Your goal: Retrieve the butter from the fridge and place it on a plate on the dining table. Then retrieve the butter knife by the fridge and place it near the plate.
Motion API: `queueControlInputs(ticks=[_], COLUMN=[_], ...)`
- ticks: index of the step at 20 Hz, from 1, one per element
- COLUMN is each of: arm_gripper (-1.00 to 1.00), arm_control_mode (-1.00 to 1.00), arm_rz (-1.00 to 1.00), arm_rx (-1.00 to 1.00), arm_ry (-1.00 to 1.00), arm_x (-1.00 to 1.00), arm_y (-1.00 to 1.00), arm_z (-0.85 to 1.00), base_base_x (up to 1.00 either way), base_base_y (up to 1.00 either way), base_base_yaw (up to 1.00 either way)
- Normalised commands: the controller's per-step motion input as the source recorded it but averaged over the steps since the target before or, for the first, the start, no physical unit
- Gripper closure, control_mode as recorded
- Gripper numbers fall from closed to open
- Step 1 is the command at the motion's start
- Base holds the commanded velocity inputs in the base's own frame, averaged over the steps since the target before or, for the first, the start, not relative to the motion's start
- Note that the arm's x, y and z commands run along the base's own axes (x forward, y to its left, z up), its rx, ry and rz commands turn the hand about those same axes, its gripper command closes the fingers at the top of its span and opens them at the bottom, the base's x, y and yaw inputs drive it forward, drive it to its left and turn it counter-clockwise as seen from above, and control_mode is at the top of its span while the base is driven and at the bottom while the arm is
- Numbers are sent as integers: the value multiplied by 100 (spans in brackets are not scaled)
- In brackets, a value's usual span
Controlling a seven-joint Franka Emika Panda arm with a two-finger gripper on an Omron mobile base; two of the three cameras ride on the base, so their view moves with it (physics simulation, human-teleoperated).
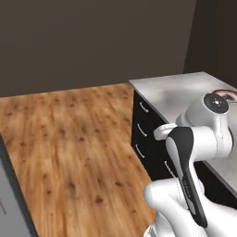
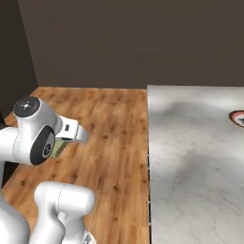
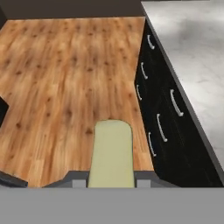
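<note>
My fingers point(image 3: 111, 183) are closed on the butter point(image 3: 111, 153), which juts out ahead of them above the wooden floor point(image 3: 65, 78) (well clear of it). The table point(image 2: 195, 162), marble-topped with dark drawers point(image 3: 164, 127), stands just beside. The plate point(image 2: 238, 117) sits at its far edge.

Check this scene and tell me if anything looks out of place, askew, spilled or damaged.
Nothing stands out. The butter sits straight in the gripper, carried above the wood floor. The plate lies flat on the dining table at the frame's edge. The marble top shows no spill, and the drawer fronts below it are shut.
</note>
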Motion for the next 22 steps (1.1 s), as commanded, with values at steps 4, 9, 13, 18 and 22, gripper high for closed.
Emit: queueControlInputs(ticks=[4, 9, 13, 18, 22], arm_gripper=[100, 100, 100, 100, 100], arm_control_mode=[100, 100, 100, 100, 100], arm_rz=[0, 0, 0, 0, 0], arm_rx=[0, 0, 0, 0, 0], arm_ry=[0, 0, 0, 0, 0], arm_x=[0, 0, 0, 0, 0], arm_y=[0, 0, 0, 0, 0], arm_z=[0, 0, 0, 0, 0], base_base_x=[100, 100, 100, 100, 100], base_base_y=[0, 0, 0, 17, 30], base_base_yaw=[0, 0, 0, -2, -4])
